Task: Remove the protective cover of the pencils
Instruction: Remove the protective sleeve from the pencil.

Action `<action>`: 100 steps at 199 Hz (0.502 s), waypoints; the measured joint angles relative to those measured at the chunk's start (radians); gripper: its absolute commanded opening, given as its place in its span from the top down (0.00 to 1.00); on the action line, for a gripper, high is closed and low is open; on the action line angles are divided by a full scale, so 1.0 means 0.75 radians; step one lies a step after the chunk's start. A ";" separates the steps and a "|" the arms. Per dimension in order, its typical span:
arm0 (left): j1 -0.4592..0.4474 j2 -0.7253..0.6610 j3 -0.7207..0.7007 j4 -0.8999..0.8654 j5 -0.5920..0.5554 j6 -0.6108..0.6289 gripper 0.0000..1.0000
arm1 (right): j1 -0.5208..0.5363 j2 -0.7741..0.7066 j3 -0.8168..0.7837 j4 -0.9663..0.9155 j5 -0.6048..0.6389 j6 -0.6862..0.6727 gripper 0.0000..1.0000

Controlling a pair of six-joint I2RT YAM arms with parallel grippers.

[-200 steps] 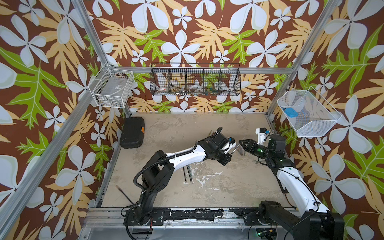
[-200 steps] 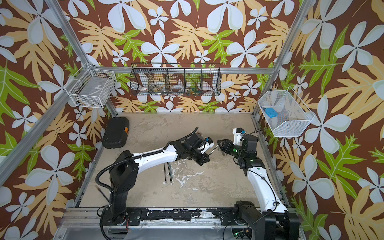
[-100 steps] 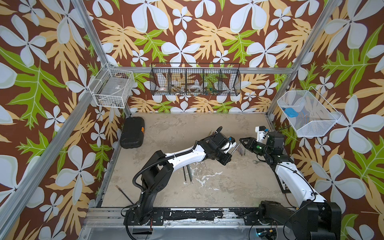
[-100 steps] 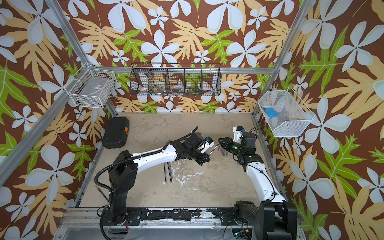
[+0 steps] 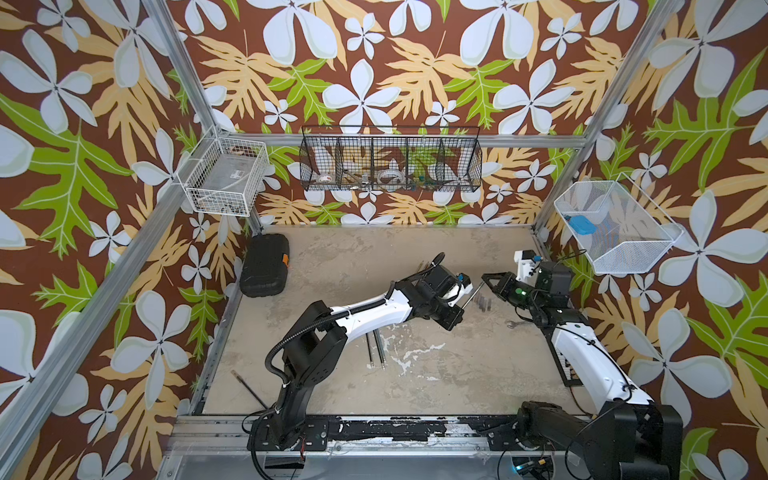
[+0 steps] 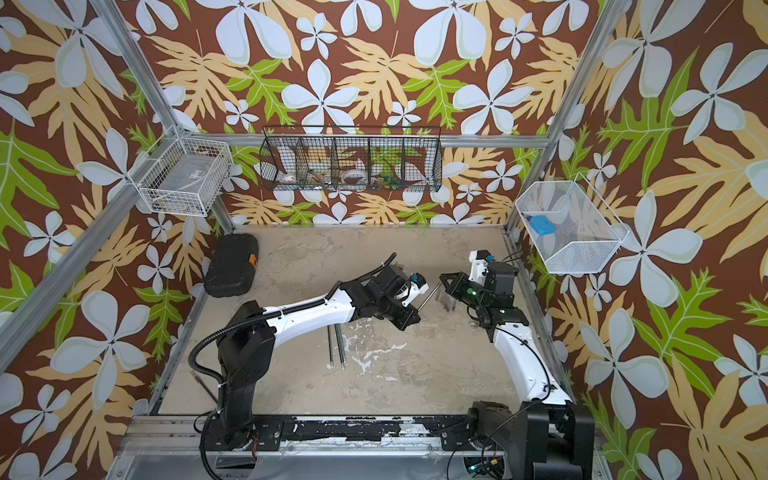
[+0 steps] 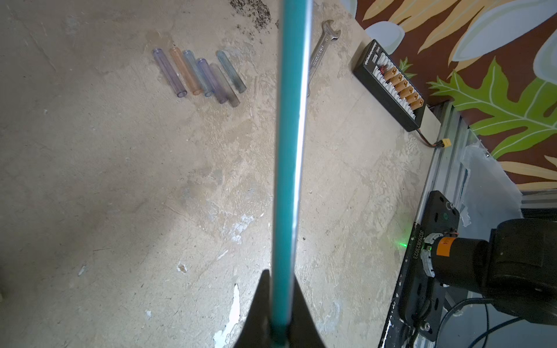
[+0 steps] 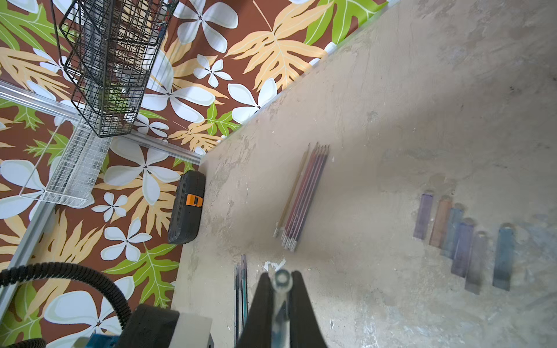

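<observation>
My left gripper (image 7: 278,283) (image 5: 459,309) is shut on a teal pencil (image 7: 291,150), held above the table and pointing at the right arm. In both top views the pencil's free end (image 6: 432,293) meets my right gripper (image 5: 485,277). The right gripper (image 8: 281,278) is shut on a clear protective cover (image 8: 281,289); whether the cover still sits on the pencil is hidden. A row of pencils (image 8: 304,195) lies behind the left arm, and a few dark ones (image 5: 376,351) lie under it. Several loose tinted covers (image 7: 199,75) (image 8: 461,241) lie below the grippers.
A wrench (image 7: 322,48) and a black connector board (image 7: 391,81) lie near the right edge. A black case (image 5: 265,270) sits at the back left. Wire baskets (image 5: 390,160) hang on the walls, and the right arm's base (image 7: 482,265) stands at the front rail.
The right gripper's jaws have closed on the cover at the pencil's end, and the right arm has shifted slightly. The left arm still holds the pencil in place.
</observation>
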 measured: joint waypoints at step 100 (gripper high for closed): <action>-0.002 0.003 0.002 0.001 0.003 -0.003 1.00 | -0.253 0.161 0.116 0.032 -0.040 0.013 1.00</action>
